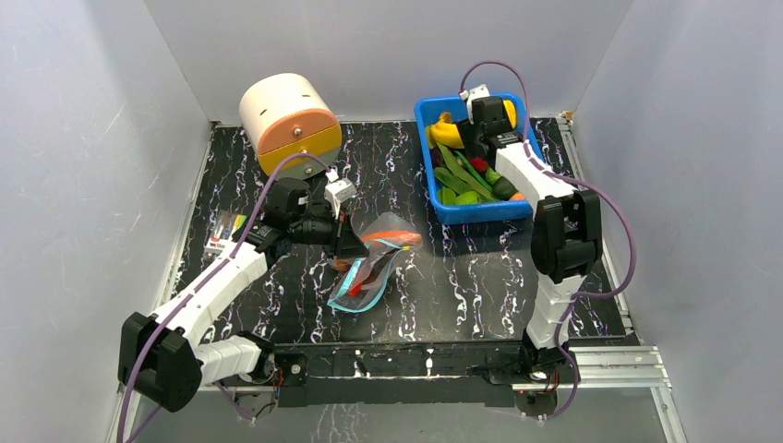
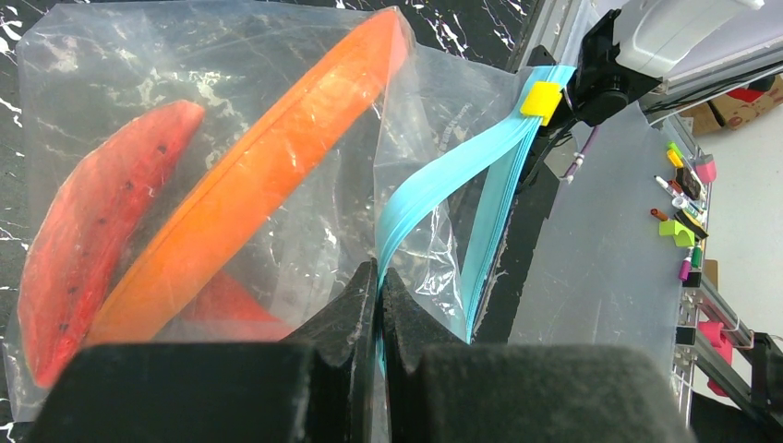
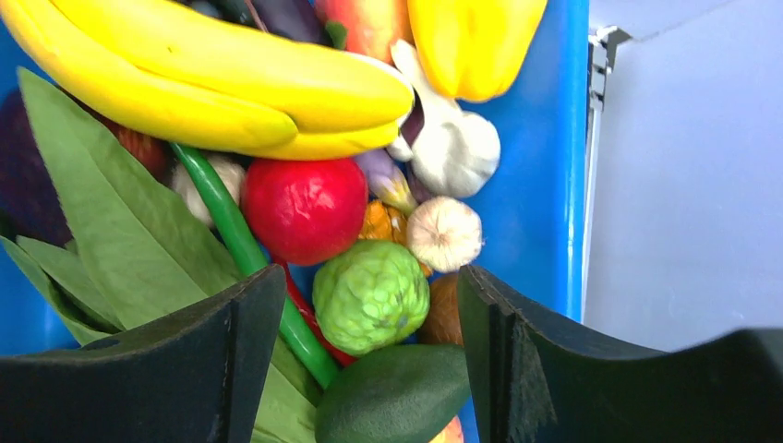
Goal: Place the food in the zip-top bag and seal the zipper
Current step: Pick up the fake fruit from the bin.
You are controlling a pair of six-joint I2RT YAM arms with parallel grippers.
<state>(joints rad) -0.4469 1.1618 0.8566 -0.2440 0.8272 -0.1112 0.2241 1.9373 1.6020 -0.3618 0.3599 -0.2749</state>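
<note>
A black tabletop with white marble veining (image 1: 480, 295) forms the floor of an enclosure. Plain matte pale grey panel walls rise from its far edge (image 1: 388, 46), left edge (image 1: 74, 185) and right edge (image 1: 702, 185). A silver aluminium rail (image 1: 619, 367) runs along its near edge. Even, diffuse light falls across it.

light: bright, even | shadows: soft, faint | glare: sheen on zip-top bag (image 2: 231, 83) | focus: wrist views sharp

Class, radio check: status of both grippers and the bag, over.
Left gripper shut on zip-top bag. Right gripper open over food in blue bin. No obstruction seen.
</note>
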